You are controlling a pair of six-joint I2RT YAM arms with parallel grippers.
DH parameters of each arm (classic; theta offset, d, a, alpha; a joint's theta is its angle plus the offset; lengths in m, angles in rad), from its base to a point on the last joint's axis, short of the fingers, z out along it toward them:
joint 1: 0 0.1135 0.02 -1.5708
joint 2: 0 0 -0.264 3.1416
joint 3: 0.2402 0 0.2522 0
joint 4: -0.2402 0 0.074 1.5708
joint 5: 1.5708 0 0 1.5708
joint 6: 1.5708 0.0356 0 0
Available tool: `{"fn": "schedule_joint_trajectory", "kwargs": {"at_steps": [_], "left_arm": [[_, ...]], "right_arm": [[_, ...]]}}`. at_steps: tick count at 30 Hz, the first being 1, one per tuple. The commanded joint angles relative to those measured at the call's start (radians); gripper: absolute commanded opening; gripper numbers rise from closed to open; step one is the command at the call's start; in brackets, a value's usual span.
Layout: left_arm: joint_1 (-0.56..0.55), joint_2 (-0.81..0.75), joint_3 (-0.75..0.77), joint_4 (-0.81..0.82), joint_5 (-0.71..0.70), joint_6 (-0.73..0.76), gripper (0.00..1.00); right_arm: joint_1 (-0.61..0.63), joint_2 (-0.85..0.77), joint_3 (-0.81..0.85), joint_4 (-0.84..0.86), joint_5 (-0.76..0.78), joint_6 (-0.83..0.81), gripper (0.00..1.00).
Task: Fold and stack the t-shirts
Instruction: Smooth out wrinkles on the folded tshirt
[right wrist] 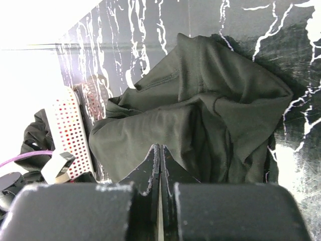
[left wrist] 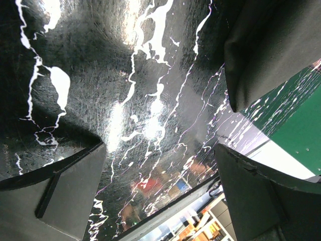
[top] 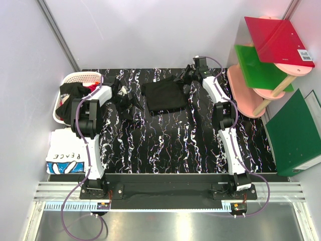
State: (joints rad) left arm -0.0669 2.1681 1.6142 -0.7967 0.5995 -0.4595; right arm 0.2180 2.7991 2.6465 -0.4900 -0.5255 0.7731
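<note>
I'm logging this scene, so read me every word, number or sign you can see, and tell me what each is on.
"PEACE": on the white shirt, left of the table.
Barcode label on the red board: printing too small to read.
Wrist views: no text to read.

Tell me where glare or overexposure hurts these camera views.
Left wrist: white glare patches on the glossy black marbled tabletop. Right wrist: upper-left corner blown out white; the crumpled black cloth t-shirt reads clearly. Top external: evenly lit, mild sheen on the near metal strip.
</note>
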Motion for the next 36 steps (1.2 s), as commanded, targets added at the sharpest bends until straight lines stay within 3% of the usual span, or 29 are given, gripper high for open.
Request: {"fn": "schedule_joint_trajectory", "kwargs": {"at_steps": [1, 4, 7, 14, 23, 26, 30, 32, 36], "left_arm": [[-0.005, -0.004, -0.020, 0.001, 0.006, 0.032, 0.99], [-0.005, -0.001, -0.022, 0.002, 0.008, 0.035, 0.99], [-0.005, 0.001, -0.023, 0.001, 0.011, 0.035, 0.99], [-0.008, 0.009, -0.022, 0.001, 0.019, 0.036, 0.99], [-0.007, -0.001, -0.031, -0.004, 0.020, 0.038, 0.99], [-0.008, -0.002, -0.037, -0.004, 0.020, 0.039, 0.99], [-0.007, 0.004, -0.039, -0.004, 0.029, 0.036, 0.99], [-0.007, 0.004, -0.039, -0.004, 0.032, 0.035, 0.99], [-0.008, -0.001, -0.042, -0.006, 0.032, 0.038, 0.99]], "right_arm": [[-0.014, -0.026, -0.014, 0.037, -0.015, 0.002, 0.16], [-0.020, -0.067, -0.062, 0.037, 0.025, -0.006, 0.40], [-0.023, -0.096, -0.088, 0.037, 0.039, -0.040, 0.55], [-0.029, -0.092, -0.076, 0.037, 0.030, -0.029, 0.59], [-0.045, 0.056, 0.010, 0.070, -0.134, 0.068, 0.46], [-0.045, 0.051, -0.003, 0.097, -0.160, 0.066, 0.26], [-0.043, 0.053, 0.009, 0.113, -0.183, 0.064, 0.16], [-0.046, 0.051, 0.006, 0.114, -0.197, 0.065, 0.01], [-0.046, 0.024, -0.020, 0.114, -0.189, 0.054, 0.00]]}}
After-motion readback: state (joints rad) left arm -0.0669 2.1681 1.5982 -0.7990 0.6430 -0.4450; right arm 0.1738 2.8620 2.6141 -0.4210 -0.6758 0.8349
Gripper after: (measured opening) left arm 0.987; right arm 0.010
